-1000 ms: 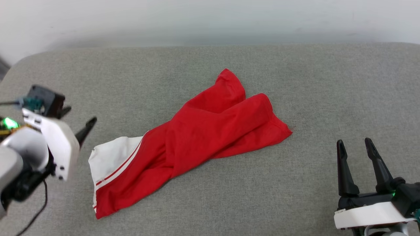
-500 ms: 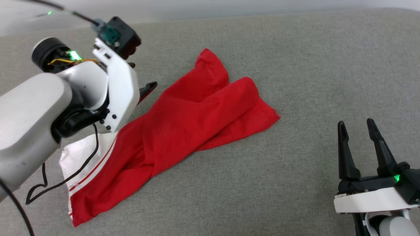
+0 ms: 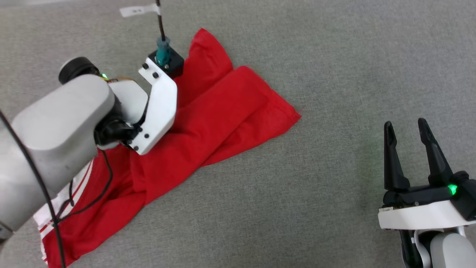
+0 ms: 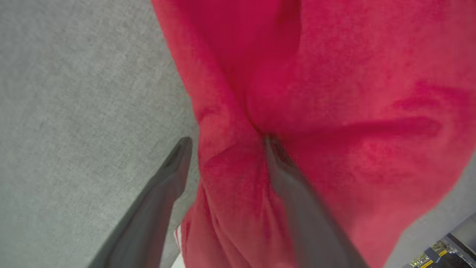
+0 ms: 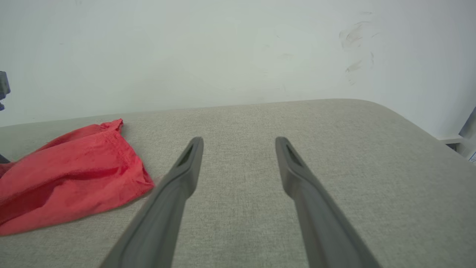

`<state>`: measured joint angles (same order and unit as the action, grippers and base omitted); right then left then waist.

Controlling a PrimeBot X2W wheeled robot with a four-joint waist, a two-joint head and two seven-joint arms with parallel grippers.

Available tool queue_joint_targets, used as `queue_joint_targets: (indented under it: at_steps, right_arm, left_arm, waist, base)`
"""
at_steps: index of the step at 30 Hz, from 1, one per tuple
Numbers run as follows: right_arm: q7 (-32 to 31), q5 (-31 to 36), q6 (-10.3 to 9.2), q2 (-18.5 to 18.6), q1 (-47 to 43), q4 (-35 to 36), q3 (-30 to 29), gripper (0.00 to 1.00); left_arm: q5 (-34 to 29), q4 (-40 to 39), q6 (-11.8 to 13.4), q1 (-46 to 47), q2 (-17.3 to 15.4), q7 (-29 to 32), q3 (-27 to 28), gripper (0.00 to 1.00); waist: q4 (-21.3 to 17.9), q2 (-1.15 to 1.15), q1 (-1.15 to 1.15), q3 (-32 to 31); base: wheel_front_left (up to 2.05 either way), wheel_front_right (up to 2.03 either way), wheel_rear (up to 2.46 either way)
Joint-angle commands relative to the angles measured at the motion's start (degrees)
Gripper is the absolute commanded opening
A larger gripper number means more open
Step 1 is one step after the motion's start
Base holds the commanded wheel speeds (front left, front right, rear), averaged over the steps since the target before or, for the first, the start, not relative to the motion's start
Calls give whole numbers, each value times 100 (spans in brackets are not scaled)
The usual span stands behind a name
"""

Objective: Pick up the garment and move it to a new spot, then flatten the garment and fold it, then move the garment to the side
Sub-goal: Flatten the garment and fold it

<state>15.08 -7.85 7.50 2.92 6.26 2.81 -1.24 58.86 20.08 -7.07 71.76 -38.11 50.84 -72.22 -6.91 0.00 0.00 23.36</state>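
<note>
Left gripper: jaws wide apart, holding nothing. At the centre of the left wrist view one finger stands over bare grey just beside the cloth edge. The other is pushed into a red crease, with a ridge of cloth between them.
Right gripper: also spread wide and empty, at the lower right of the head view, well apart from the cloth.
Garment: lies bunched in a long diagonal band from upper centre to lower left of the head view, on the grey padded surface. Its white sleeve is at the lower left, partly under the left arm.
Step, as judged: closing for the first lift.
Risk, thin pinch: the jaws may catch only the top layer at the edge, and the cloth could slide out on the lift.
Risk, surface: the outer finger may dig into the grey cover and drag it along.
Risk, cable: it hangs across the sleeve end and could snag or tug it.
Risk, shape: a one-point lift likely leaves the twist in, making flattening harder.
</note>
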Motion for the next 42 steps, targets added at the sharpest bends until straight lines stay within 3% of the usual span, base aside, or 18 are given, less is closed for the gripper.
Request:
queue_joint_targets:
  at_steps: [1,7,8,9,16,22,27,35,42]
  right_arm:
    - [13,-16,-2,-7,92,18,9,100]
    - [13,-43,-2,-7,162,-6,26,100]
    - [13,-45,-2,-7,160,-12,23,100]
    - [13,-40,-2,-7,153,-18,23,100]
    - [13,14,-2,-7,-7,-67,-18,100]
    - [13,45,-2,-6,-122,-87,36,100]
    - [13,43,-2,-7,-194,-72,48,100]
    - [13,-33,-2,-7,-244,-56,28,100]
    - [13,-74,-2,-6,-224,-73,8,100]
  left_arm:
    - [-69,57,-27,-115,54,66,-48,100]
    - [-382,-48,-38,-621,153,280,-184,100]
    - [-491,-113,-41,-684,146,271,-199,40]
    - [-535,-157,-45,-671,128,165,-198,0]
    - [-861,-191,-26,135,6,-1192,-111,0]
    - [-911,-129,-27,664,222,-2064,-114,0]
    - [-1300,-367,-28,729,566,-2622,-119,0]
    - [-1943,-736,-28,-457,1351,-2980,-118,0]
    - [-2579,-867,-28,-2054,1933,-2567,-114,0]
  waist:
    - [-55,0,0,72]
    - [-129,0,0,147]
    - [-134,0,0,138]
    - [-139,0,0,118]
    - [-70,0,0,-260]
    - [0,0,0,-589]
    - [-1,0,0,-690]
    - [-75,0,0,-698]
    - [-168,0,0,-638]
  base:
    - [0,0,0]
    - [0,0,0]
    - [0,0,0]
    - [0,0,0]
    - [0,0,0]
    - [0,0,0]
    - [0,0,0]
    - [0,0,0]
    - [0,0,0]
